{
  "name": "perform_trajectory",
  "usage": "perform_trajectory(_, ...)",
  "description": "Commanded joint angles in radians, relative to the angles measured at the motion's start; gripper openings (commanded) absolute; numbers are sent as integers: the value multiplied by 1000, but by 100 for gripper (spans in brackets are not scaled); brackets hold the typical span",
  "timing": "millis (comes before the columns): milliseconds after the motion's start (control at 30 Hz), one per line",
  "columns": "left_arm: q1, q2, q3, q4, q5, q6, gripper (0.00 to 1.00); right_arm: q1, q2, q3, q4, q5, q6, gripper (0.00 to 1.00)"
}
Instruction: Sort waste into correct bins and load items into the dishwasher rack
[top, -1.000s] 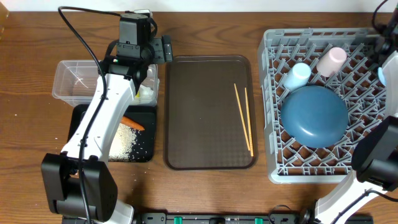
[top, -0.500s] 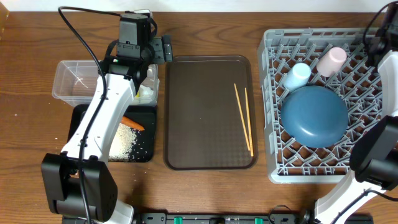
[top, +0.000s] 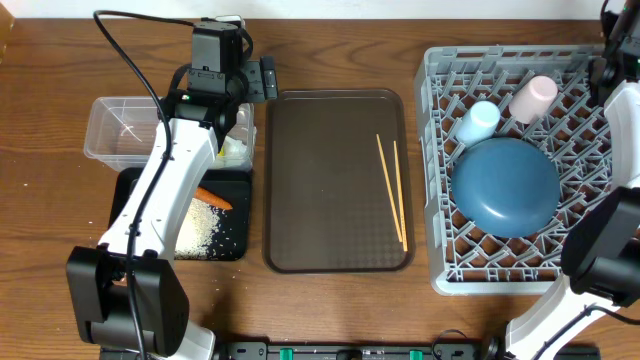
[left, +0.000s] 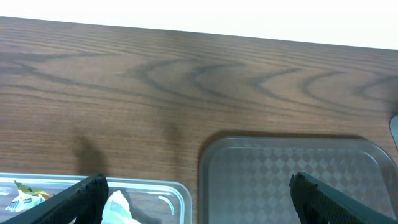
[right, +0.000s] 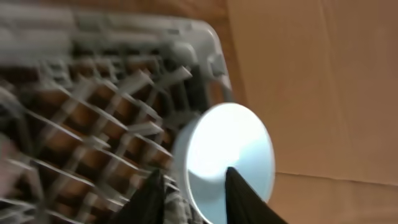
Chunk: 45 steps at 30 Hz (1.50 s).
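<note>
My left gripper (left: 199, 208) hangs open over the gap between the clear tub (top: 120, 130) and the brown tray (top: 320, 180), holding nothing. White crumpled paper (left: 118, 208) and a silver-yellow wrapper (left: 22, 198) lie in the tub. The black tray (top: 232, 243) holds a carrot (top: 212, 198) and rice (top: 200, 225). Two chopsticks (top: 392, 190) lie on the brown tray. In the grey rack (top: 500, 265) sit the dark blue plate (top: 505, 185), a light blue cup (top: 478, 122) and a pinkish cup (top: 533, 98). At the rack's far right corner my right gripper (right: 189, 199) stands parted astride the rim of the light blue bowl (right: 230, 146).
The left arm (top: 165, 190) stretches over the black tray and the tub's right end. The right arm (top: 610, 230) stands along the rack's right side. A tan cardboard surface (right: 336, 93) lies beyond the rack in the right wrist view.
The right gripper's jaws have parted from the bowl's rim, and the right arm has shifted slightly toward the far edge. The left arm has not moved.
</note>
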Motion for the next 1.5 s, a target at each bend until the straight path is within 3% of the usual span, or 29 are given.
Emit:
perform_trajectory(0, 2, 4, -2, -2, -8, -9, 94, -56, -98, -2, 2, -114, 268, 32)
perform_trajectory(200, 2, 4, -2, -2, -8, -9, 94, -253, -145, -2, -78, -426, 660, 39)
perform_trajectory(333, 2, 4, -2, -2, -8, -9, 94, -397, -132, -3, -156, -571, 804, 38)
perform_trajectory(467, 2, 4, -2, -2, -8, -9, 94, -486, -111, -7, -209, -604, 823, 32)
perform_trajectory(633, 2, 4, -2, -2, -9, -9, 94, -525, -88, -60, -165, -603, 822, 36)
perform_trajectory(1233, 2, 4, -2, -2, -8, -9, 94, -437, 147, -98, 182, -618, 863, 46)
perform_trajectory(1467, 2, 4, -2, -2, -8, -9, 94, -402, 168, -96, 203, -618, 863, 40)
